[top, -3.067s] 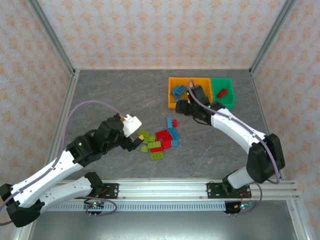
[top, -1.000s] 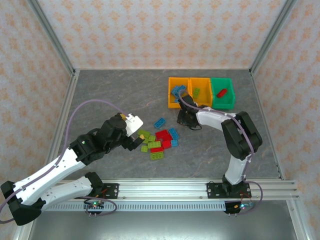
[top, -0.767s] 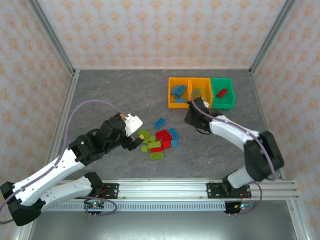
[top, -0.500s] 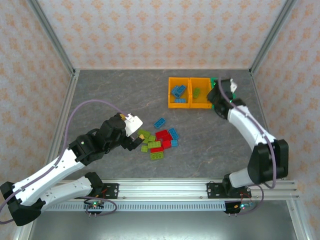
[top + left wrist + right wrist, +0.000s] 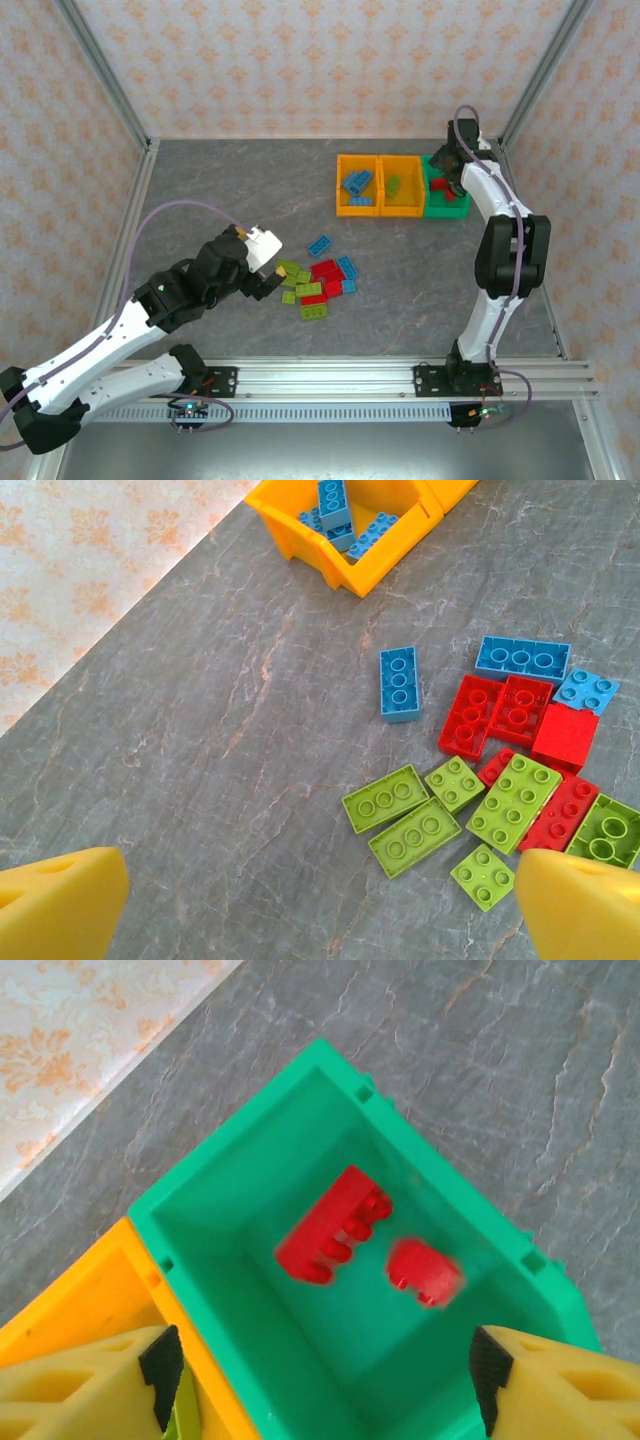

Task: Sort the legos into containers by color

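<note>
**Q:** Where do the legos (image 5: 318, 283) lie?
**A:** Most form a mixed pile of red, lime and blue on the grey surface (image 5: 220, 190). One blue brick (image 5: 400, 683) lies apart from it, toward the containers (image 5: 362, 211).

**Q:** What do the containers hold?
**A:** The left orange bin (image 5: 300, 535) holds blue bricks (image 5: 356, 183), and the middle orange bin (image 5: 405, 210) holds a lime brick (image 5: 393, 185). The green bin (image 5: 240, 1200) holds two red bricks (image 5: 335, 1225), one of them blurred.

**Q:** How do the grippers stand?
**A:** The right gripper (image 5: 330, 1380) hangs over the green bin, fingers spread wide, holding nothing. The left gripper (image 5: 320, 900) hovers above the surface at the pile's left side, jaws fully apart and empty.
</note>
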Motion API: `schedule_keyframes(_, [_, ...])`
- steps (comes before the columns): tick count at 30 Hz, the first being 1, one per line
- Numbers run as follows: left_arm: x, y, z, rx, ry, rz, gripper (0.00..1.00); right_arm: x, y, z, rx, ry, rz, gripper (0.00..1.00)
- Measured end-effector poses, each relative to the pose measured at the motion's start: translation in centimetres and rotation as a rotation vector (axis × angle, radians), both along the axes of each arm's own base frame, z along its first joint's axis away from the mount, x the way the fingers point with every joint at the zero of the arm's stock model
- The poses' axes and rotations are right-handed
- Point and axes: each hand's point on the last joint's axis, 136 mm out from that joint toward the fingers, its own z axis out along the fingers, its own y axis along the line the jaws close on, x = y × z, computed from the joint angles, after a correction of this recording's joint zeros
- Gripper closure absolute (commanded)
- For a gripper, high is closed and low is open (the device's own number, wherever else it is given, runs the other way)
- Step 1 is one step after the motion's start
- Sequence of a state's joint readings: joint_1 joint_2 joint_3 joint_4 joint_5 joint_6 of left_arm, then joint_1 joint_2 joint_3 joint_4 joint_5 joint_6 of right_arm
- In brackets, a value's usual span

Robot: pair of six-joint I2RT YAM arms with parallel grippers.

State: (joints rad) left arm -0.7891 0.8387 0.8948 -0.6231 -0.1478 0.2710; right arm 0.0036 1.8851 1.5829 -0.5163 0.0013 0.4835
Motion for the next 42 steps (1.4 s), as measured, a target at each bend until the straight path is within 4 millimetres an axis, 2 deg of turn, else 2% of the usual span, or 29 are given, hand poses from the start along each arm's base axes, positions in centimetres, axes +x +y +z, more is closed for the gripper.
schedule_keyframes(2, [0.0, 0.0, -0.1, 0.003, 0.003, 0.000, 0.00, -1.8, 0.5, 0.3, 0.027, 0.000, 0.018, 0.22])
schedule_keyframes(5, [0.1, -0.1, -0.3, 0.007, 0.007, 0.003, 0.00, -5.9, 2.0, 1.0, 0.083, -0.010, 0.064, 0.24])
schedule_keyframes(7, [0.3, 0.0, -0.4, 0.009, 0.009, 0.018, 0.00, -8.6, 4.2, 2.1, 0.123, -0.040, 0.127, 0.25])
schedule_keyframes(9, [0.6, 0.1, -0.7, 0.005, 0.022, 0.049, 0.00, -11.0, 7.8, 3.2, 0.155, -0.069, 0.238, 0.25])
schedule_keyframes(12, [1.6, 0.1, -0.5, -0.007, 0.081, 0.151, 0.00, -15.0, 15.8, 4.7, 0.183, -0.094, 0.494, 0.25])
schedule_keyframes(14, [2.7, -0.2, 0.3, -0.058, 0.112, 0.251, 0.04, -18.1, 20.5, 4.6, 0.202, -0.073, 0.665, 0.26])
schedule_keyframes(17, [3.2, 0.1, 0.3, -0.170, 0.159, 0.415, 0.13, -22.2, 24.0, 3.2, 0.238, 0.014, 0.824, 0.26])
schedule_keyframes(21, [2.7, 1.0, -2.4, -0.310, 0.248, 0.602, 0.15, -25.5, 25.5, 2.0, 0.259, 0.109, 0.925, 0.26])
schedule_keyframes(23, [2.4, 1.4, -4.8, -0.354, 0.304, 0.705, 0.15, -26.3, 25.5, 2.0, 0.256, 0.130, 0.950, 0.25])
schedule_keyframes(27, [2.4, 1.3, -9.7, -0.421, 0.433, 0.895, 0.18, -26.4, 25.2, 2.7, 0.229, 0.136, 0.961, 0.26])
schedule_keyframes(30, [2.1, 0.2, -13.3, -0.480, 0.542, 0.997, 0.24, -25.9, 25.5, 3.8, 0.225, 0.113, 0.969, 0.26])
schedule_keyframes(33, [0.8, -0.4, -16.2, -0.517, 0.624, 1.048, 0.32, -25.9, 25.5, 3.8, 0.223, 0.114, 0.969, 0.25])
schedule_keyframes(38, [-1.4, -0.7, -18.2, -0.488, 0.679, 1.050, 0.40, -25.9, 25.3, 3.3, 0.217, 0.124, 0.962, 0.25])
schedule_keyframes(42, [-1.3, -1.8, -18.2, -0.513, 0.714, 1.016, 0.41, -25.9, 25.3, 2.8, 0.218, 0.136, 0.957, 0.26])
